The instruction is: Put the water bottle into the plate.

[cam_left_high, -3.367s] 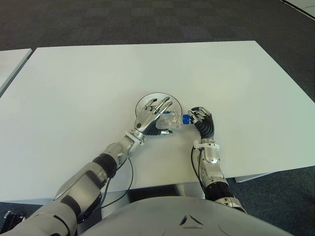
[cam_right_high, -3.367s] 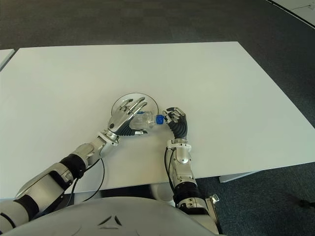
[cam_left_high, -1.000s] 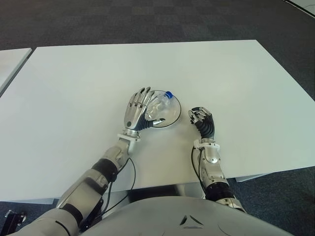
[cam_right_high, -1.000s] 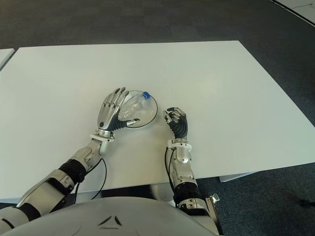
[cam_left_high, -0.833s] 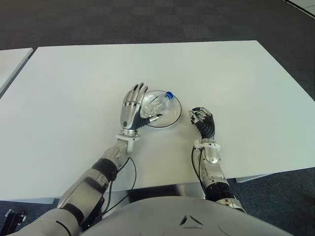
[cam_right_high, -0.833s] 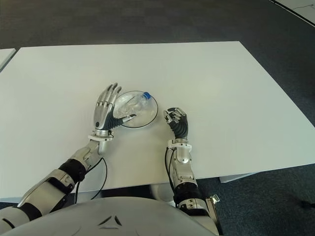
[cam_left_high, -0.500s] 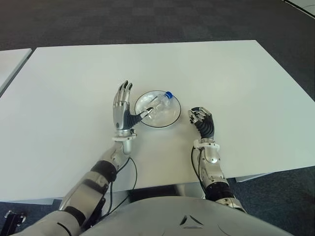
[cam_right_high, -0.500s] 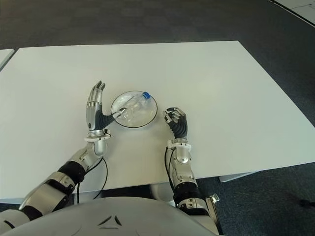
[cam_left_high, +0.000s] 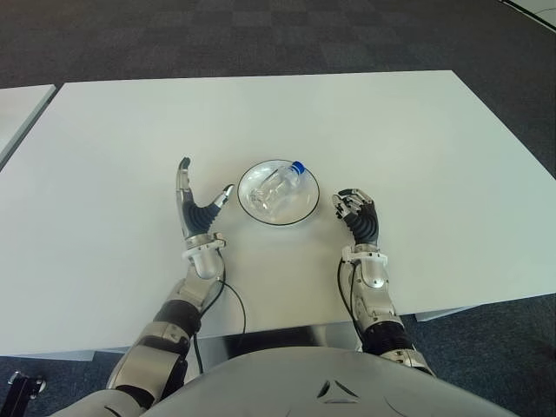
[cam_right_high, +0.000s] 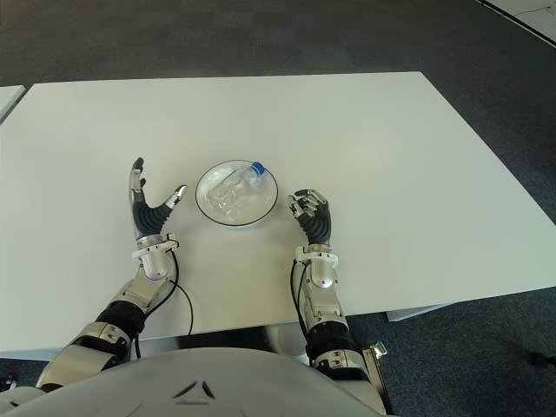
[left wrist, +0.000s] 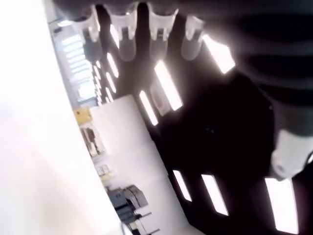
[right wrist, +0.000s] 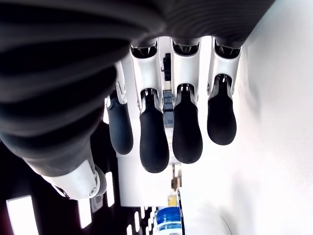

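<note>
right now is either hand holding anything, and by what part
Nothing is held. The water bottle lies in the plate. The left hand is open to its left; the right hand, fingers curled, is empty to its right.

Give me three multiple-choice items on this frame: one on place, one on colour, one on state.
1. Where is the water bottle?
A. lying in the plate
B. in the right hand
C. on the bare table

2. What colour is the bottle cap?
A. red
B. blue
C. white

3. What state is the left hand in?
A. shut on the bottle
B. curled into an empty fist
C. open, holding nothing

Answers: 1 A, the bottle lies on its side within the rim. 2 B, the cap shows blue. 3 C, its fingers are spread left of the plate, clear of it; the right hand shows at the plate's right.
</note>
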Tool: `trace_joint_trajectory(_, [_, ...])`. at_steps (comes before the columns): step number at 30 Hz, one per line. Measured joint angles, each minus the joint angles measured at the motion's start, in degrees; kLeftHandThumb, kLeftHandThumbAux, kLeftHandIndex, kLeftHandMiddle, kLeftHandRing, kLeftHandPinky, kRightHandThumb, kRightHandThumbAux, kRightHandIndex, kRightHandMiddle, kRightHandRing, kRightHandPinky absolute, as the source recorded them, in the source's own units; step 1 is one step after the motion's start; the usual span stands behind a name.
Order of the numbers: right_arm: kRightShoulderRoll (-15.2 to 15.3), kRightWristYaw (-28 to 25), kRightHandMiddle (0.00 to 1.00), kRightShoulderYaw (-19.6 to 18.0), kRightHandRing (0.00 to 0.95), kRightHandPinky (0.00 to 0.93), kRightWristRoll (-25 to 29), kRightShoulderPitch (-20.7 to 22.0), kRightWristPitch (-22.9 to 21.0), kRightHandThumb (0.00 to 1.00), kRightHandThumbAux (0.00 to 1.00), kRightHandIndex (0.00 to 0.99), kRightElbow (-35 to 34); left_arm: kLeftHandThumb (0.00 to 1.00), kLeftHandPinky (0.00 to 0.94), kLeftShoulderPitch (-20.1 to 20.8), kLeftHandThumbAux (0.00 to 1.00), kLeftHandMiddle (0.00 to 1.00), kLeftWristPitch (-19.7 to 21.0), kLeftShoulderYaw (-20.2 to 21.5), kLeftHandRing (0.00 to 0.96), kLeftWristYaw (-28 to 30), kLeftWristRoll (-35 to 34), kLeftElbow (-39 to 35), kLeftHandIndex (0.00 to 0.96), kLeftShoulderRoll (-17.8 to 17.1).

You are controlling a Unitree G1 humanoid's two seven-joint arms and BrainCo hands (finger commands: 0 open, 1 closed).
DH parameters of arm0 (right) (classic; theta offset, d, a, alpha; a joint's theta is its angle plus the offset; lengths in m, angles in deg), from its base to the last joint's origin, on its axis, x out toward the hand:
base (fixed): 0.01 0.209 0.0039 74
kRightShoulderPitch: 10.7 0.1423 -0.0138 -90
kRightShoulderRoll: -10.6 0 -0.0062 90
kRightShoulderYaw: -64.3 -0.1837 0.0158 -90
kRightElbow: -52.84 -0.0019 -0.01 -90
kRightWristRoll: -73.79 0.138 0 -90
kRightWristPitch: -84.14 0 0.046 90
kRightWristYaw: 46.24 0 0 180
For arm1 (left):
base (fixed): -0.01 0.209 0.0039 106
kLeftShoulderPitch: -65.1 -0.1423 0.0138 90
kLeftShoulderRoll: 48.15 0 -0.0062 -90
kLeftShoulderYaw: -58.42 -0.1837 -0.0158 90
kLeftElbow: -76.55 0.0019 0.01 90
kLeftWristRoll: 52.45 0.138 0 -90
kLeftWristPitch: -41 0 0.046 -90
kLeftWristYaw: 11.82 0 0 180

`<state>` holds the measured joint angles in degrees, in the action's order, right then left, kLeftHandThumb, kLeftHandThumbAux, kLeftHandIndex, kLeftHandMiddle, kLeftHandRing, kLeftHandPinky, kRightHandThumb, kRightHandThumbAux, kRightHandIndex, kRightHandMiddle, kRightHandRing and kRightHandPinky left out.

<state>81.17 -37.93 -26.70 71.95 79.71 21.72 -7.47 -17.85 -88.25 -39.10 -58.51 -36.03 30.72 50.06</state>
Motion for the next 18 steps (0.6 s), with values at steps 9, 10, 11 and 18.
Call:
trace_joint_trajectory(9, [-0.02, -0.42, 0.683, 0.02, 0.674, 0.670, 0.52, 0.04, 0.02, 0.702, 0.729, 0.434, 0.01, 0.033, 0.424, -4.42, 0.844, 0.349, 1.10, 4.84, 0.371, 8.80, -4.55, -4.90, 0.297, -0.41])
trace_joint_trajectory(10, [-0.02, -0.44, 0.683, 0.00, 0.674, 0.668, 0.54, 0.04, 0.03, 0.702, 0.729, 0.434, 0.01, 0.035, 0.462, -4.76, 0.868, 0.403, 1.38, 5.27, 0.416, 9.70, -5.04, -5.26, 0.359, -0.52])
trace_joint_trajectory(11, [-0.02, -0.45, 0.683, -0.01, 0.674, 0.667, 0.55, 0.04, 0.03, 0.702, 0.729, 0.434, 0.01, 0.037, 0.487, -5.13, 0.884, 0.438, 1.73, 5.83, 0.445, 10.98, -5.71, -5.50, 0.399, -0.67])
trace_joint_trajectory(18, [-0.02, -0.59, 0.683, -0.07, 0.676, 0.669, 0.66, 0.05, 0.15, 0.702, 0.728, 0.434, 0.17, 0.624, 0.585, -6.27, 0.738, 0.589, 4.25, 8.36, 0.587, 18.95, -8.95, -6.02, 0.430, -1.65])
